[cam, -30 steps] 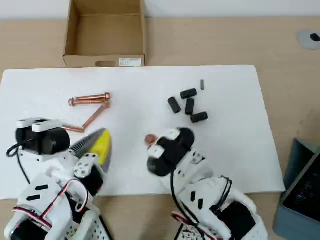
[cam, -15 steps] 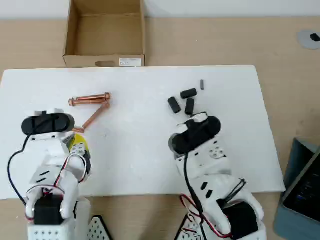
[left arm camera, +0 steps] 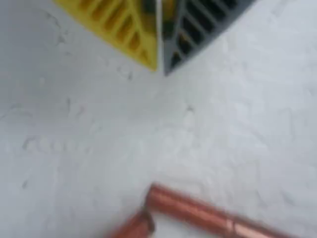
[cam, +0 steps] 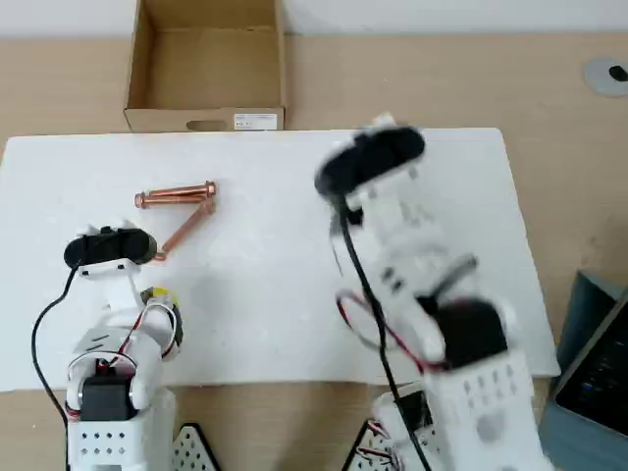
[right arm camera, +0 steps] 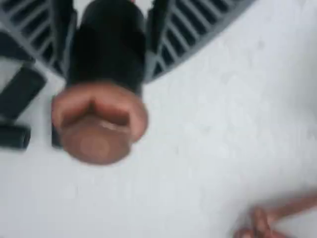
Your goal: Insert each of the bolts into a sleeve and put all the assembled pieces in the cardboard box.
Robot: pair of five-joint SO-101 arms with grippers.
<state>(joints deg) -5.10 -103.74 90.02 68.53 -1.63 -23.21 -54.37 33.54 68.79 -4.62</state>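
The right gripper is clamping a sleeve with a bolt seated inside, over the far side of the mat. The left gripper is hanging closed, empty, near loose bolts. Tilting it on the way to the far-left box risks the bolt sliding out.

— Where does the high camera sit?
— Over the table, facing straight down: box at the far edge, my bases at the near one, the whole mat between.
— And the wrist ones?
— Each rides a wrist, very near the mat. The left peers past my left gripper, tips together; the right past my right gripper and the sleeve it grips.
— What do they share?
— The mat; left wrist and high both catch the bolts.
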